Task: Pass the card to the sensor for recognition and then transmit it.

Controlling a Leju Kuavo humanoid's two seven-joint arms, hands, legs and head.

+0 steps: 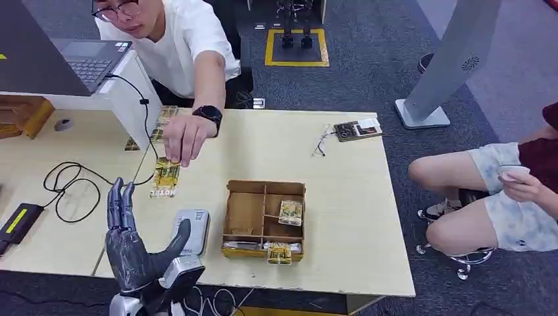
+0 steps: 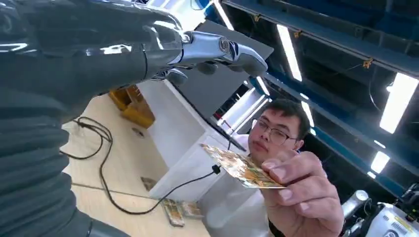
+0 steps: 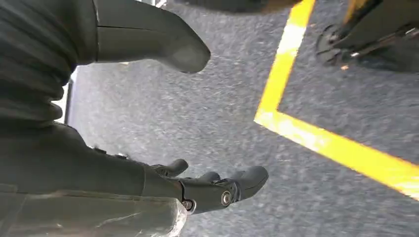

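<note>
The robot's left hand (image 1: 135,247) is raised over the near edge of the pale wooden bench (image 1: 342,197), empty, with its dark fingers (image 1: 120,201) straight and together and the thumb spread out toward a flat grey card sensor (image 1: 191,230) that lies just beside it. Beyond the sensor, a person's hand (image 1: 185,138) wearing a black wristwatch (image 1: 208,113) reaches down and holds one yellow patterned card (image 1: 166,175) by its far end; the left wrist view shows that card (image 2: 240,168) pinched between the person's fingertips. Just to the right of the sensor sits a brown cardboard tray (image 1: 245,214) divided into compartments, with one card (image 1: 290,212) in a right-hand compartment and another card (image 1: 279,253) at its near edge. More cards (image 1: 163,122) lie in a row further back from the sensor. A looped black cable (image 1: 69,187) lies left of the sensor. The robot's right hand (image 3: 197,190) hangs over grey carpet (image 3: 222,118) marked with a yellow line (image 3: 336,148), holding nothing, its fingers apart and slightly curved.
</note>
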